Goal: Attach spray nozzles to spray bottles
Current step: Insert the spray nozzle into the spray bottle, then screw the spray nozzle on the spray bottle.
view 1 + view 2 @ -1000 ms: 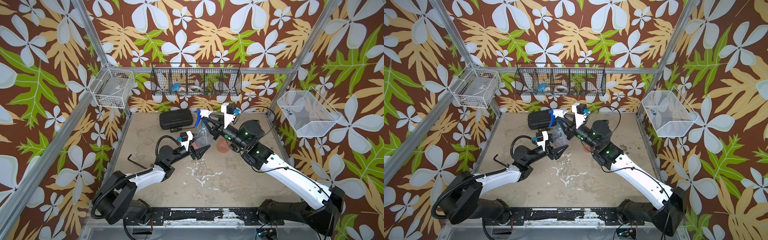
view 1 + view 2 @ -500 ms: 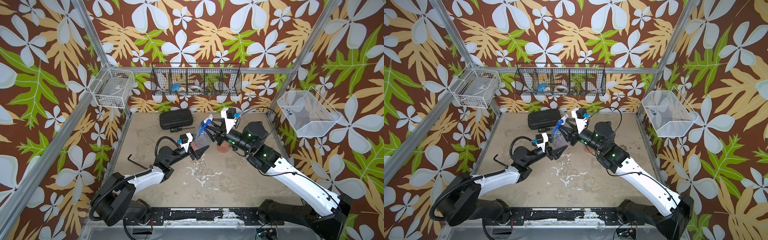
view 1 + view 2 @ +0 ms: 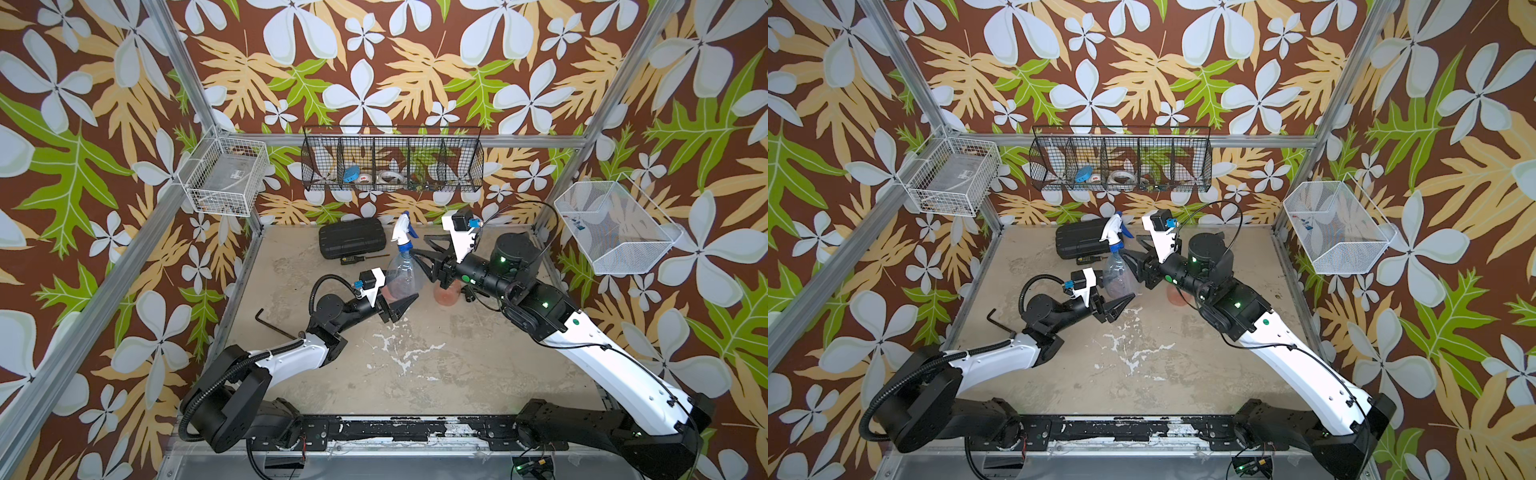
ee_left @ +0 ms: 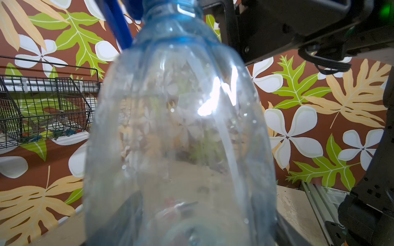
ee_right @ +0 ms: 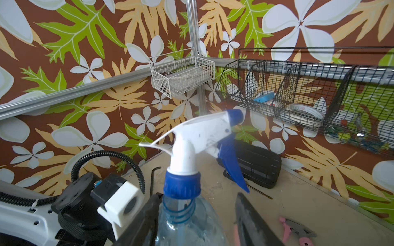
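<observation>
The clear bottle (image 3: pixel 402 274) is grasped at its base by the left hand (image 3: pixel 397 305), over the far middle of the worktop (image 3: pixel 415 374). The white-and-blue nozzle (image 3: pixel 402 228) is seated on its neck. The right hand (image 3: pixel 419 248) is released, jaws apart beside the bottle's shoulder. This pairing is judged nearly finished. Next, the right hand should go back over the nozzle and close on it again.

Twin overhead views; wrist cameras near bottle (image 4: pixel 177 138)

I can read no text from here; the faint print on the tape roll (image 5: pixel 302 114) is too blurred.
</observation>
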You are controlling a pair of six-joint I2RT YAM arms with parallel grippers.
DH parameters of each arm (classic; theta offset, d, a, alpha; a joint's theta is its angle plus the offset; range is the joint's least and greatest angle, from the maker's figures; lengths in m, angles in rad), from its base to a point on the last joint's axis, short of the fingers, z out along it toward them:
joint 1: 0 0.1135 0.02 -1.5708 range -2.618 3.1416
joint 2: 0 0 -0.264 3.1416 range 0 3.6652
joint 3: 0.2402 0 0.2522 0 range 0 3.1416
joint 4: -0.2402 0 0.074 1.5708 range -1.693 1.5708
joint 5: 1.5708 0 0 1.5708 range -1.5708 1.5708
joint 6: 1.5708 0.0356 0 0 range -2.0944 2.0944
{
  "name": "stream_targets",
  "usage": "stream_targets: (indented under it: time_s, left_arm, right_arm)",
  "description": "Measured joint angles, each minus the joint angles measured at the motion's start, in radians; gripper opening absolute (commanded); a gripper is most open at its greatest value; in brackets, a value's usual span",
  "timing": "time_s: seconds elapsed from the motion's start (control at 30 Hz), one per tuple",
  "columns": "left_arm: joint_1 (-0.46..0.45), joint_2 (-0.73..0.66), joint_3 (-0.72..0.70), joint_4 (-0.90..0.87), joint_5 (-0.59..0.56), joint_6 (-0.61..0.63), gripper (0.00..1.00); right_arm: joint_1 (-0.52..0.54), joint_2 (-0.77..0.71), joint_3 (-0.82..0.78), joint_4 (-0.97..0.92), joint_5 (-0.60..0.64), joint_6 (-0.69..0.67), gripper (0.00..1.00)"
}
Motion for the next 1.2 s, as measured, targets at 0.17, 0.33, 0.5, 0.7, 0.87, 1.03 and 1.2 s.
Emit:
stream_targets:
  time_s: [0.17, 0.33, 0.5, 0.7, 0.87, 1.03, 1.2]
  left_arm:
    - [0.0, -0.008, -0.016, -0.044, -0.01, 0.036, 0.63]
    - [-0.007, 0.005, -0.026, -0.08, -0.096, 0.069, 0.62]
    - [-0.042, 0.034, -0.02, -0.083, -0.237, 0.112, 0.62]
    - [-0.06, 0.072, -0.018, -0.053, -0.399, 0.134, 0.62]
    - [-0.07, 0.087, -0.019, -0.027, -0.476, 0.142, 0.62]
    - [-0.078, 0.092, -0.023, -0.024, -0.518, 0.16, 0.62]
    - [-0.08, 0.092, -0.026, -0.024, -0.533, 0.183, 0.62]
  right_arm:
    - [-0.002, 0.028, 0.105, -0.074, 0.026, -0.021, 0.68]
    - [0.0, 0.124, 0.293, -0.194, 0.097, 0.032, 0.67]
    - [0.019, 0.225, 0.44, -0.313, 0.211, 0.14, 0.66]
    - [0.054, 0.38, 0.587, -0.441, 0.338, 0.225, 0.67]
    - [0.089, 0.481, 0.687, -0.505, 0.417, 0.248, 0.68]
    - [0.1, 0.572, 0.789, -0.537, 0.454, 0.264, 0.68]
    - [0.13, 0.638, 0.86, -0.563, 0.465, 0.262, 0.68]
